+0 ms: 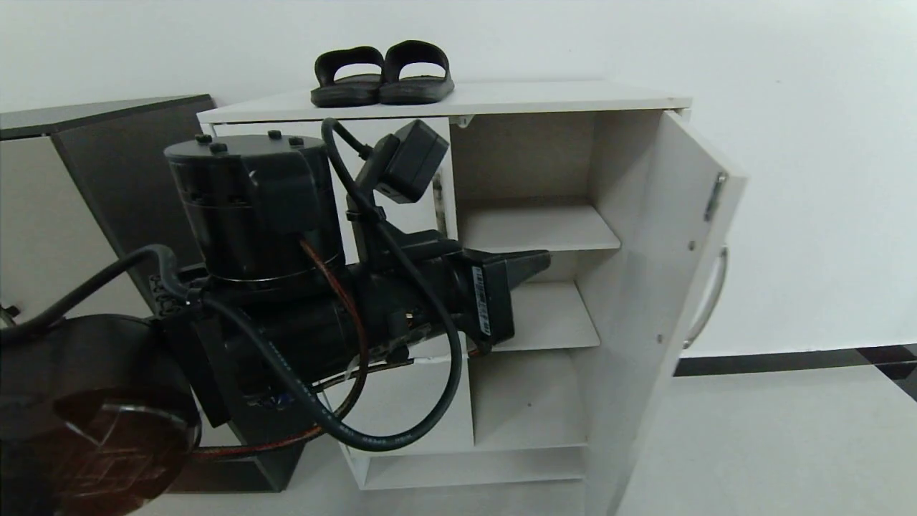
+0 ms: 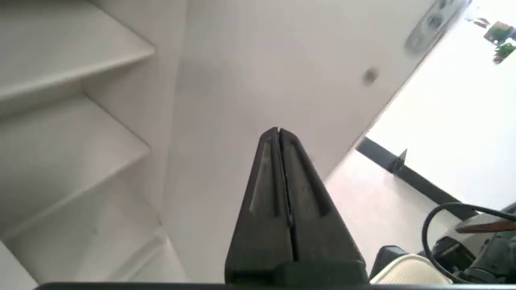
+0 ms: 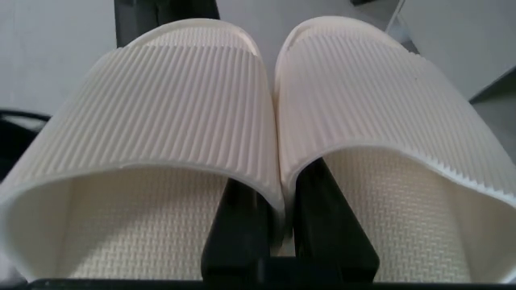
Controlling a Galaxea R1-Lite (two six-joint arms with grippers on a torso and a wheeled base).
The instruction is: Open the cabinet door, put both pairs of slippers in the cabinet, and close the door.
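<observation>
Cabinet door (image 1: 645, 287): stands swung wide on the right side of the white cabinet (image 1: 559, 97), inner face turned toward the opened half, curved metal handle (image 1: 709, 301) on the outer face. Inside that right half, bare white shelves (image 1: 537, 229) stacked one above another. On the cabinet top, toward its left end and near the wall, black slippers (image 1: 383, 75), a pair side by side and touching. Left claw (image 1: 534, 264): pressed together, tips meeting with no gap, held in front of the open half at the height of the space between two upper shelves, apart from shelves and door alike. Right claw (image 3: 284, 234): clamped on the cream slippers (image 3: 193, 105) — one finger (image 3: 242, 242) tucked inside each slipper, the two neighbouring ribbed straps pinched between them, the pair side by side and touching; where that pair hangs relative to the cabinet, cannot tell. Just beside the white cabinet, on its left, a dark grey cabinet (image 1: 122, 165) against the same wall. Below, pale floor (image 1: 788, 444) — a dark strip along the foot of the wall.
</observation>
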